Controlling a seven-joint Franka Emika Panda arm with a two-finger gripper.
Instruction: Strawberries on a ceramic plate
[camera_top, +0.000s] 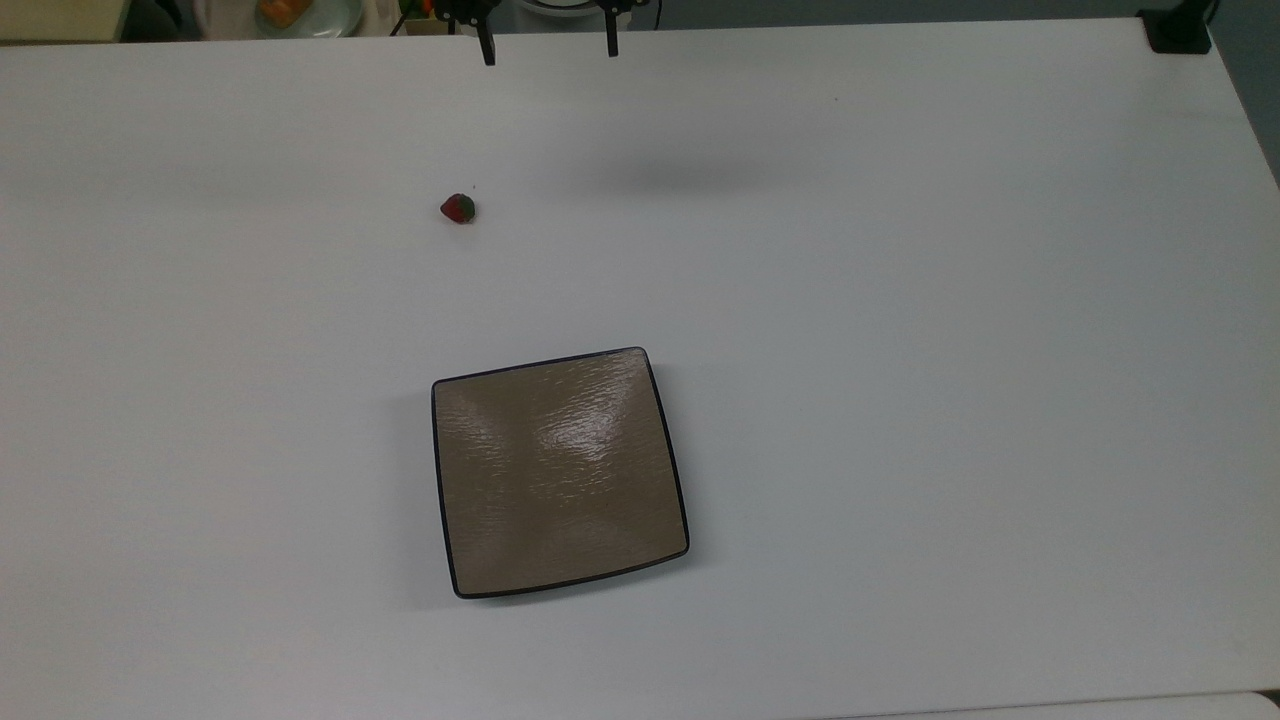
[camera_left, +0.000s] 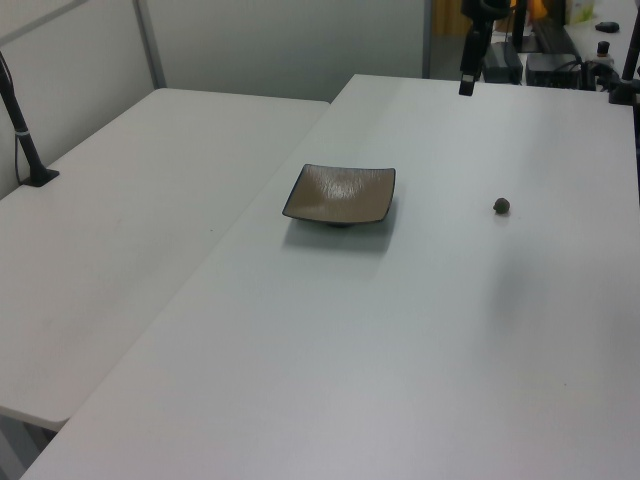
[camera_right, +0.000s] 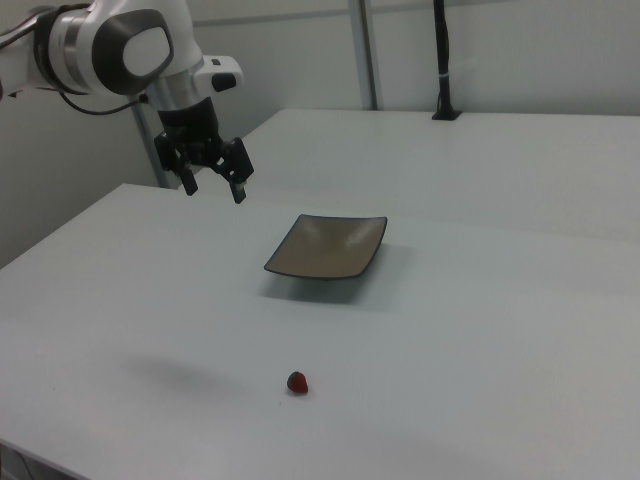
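ceramic plate (camera_top: 560, 470) holds nothing; strawberry (camera_top: 458, 208) on table (camera_top: 900, 300); hand (camera_right: 213, 187) wide.

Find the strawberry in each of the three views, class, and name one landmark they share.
Top view: strawberry, upper left of centre, beyond the plate.
Left view: strawberry, a dark speck right of the plate.
Right view: strawberry, low centre, nearer than the plate.
Shared landmark: the ceramic plate.

Top view looks straight down; left and right views face across the table (camera_top: 900, 300) oppositely.
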